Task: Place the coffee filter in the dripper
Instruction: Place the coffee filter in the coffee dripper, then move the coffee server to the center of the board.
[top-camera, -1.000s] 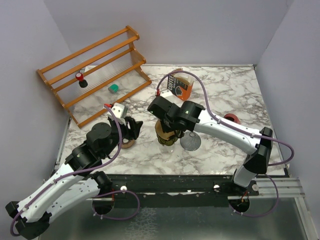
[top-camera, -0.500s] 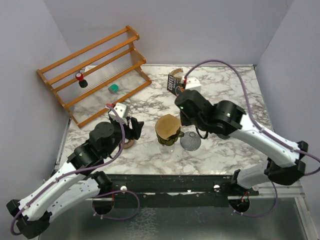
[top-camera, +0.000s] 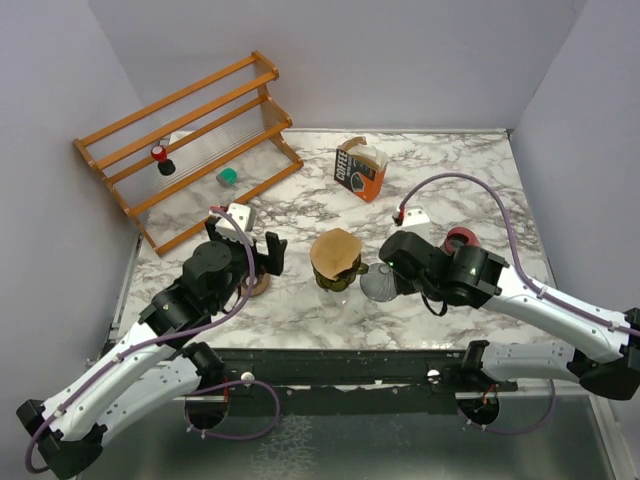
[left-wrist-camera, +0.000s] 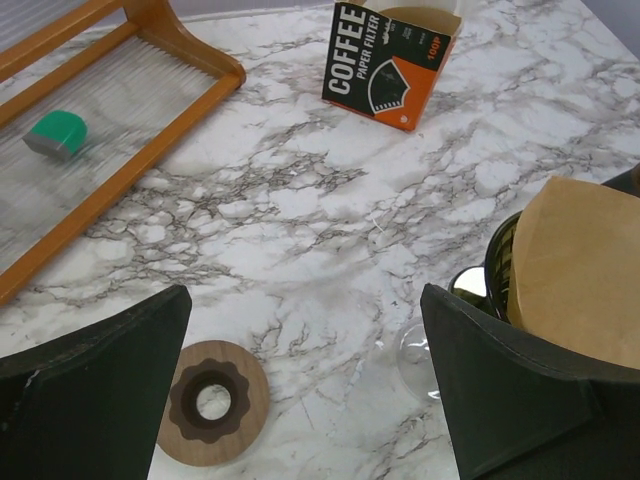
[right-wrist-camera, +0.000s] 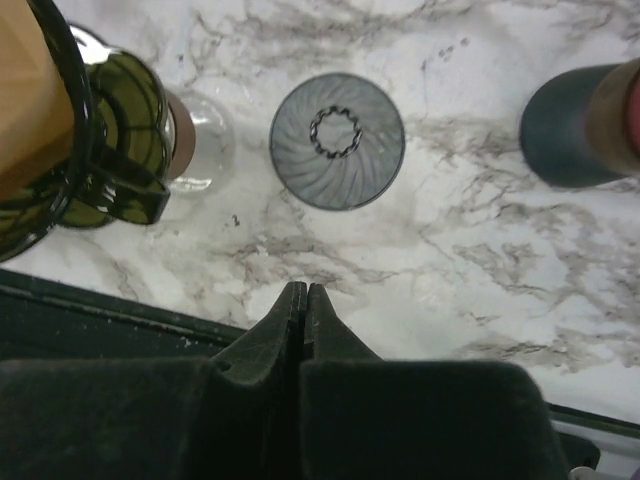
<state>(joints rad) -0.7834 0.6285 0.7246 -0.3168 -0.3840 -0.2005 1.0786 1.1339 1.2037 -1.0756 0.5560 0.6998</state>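
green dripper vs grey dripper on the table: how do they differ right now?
Colour: the green dripper is dark and glassy, while the grey dripper is a dull pale grey.
Contents: the green dripper holds the brown paper filter, while the grey dripper is empty, its centre hole showing.
Shared: both are ribbed, but the grey one sits on the marble table and the green one on a clear glass server beside it.

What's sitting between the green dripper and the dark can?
A gray ribbed funnel with a hole in its middle. The right wrist view shows it best.

The marble table (top-camera: 450, 170) carries a wooden rack (top-camera: 190, 140) at its far left and a box of coffee filters (top-camera: 359, 170) at the back. Near the middle stands a dripper (right-wrist-camera: 120, 100). A wooden ring (left-wrist-camera: 212, 402) lies left of it, a grey ribbed disc (right-wrist-camera: 337, 140) just right, and a dark cup (right-wrist-camera: 565, 125) further right.
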